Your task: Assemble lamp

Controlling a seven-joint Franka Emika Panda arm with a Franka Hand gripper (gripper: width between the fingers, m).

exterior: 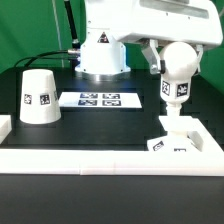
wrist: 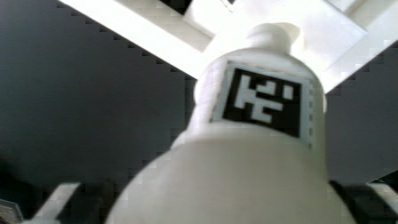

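Holding the bulb [exterior: 178,62] by its ball, gripper [wrist: 222,194] looks closed on it (fingers barely visible). Expect light, stiff, slick plastic; you want the ball gripped, neck free.

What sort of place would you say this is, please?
Probably a robotics lab bench: a white robot arm stands behind a black table, a marker board lies on it, and the lamp shade and bulb carry square tags.

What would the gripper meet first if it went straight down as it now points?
Probably the base, right under the bulb that the gripper holds in its jaws; depth is unclear.
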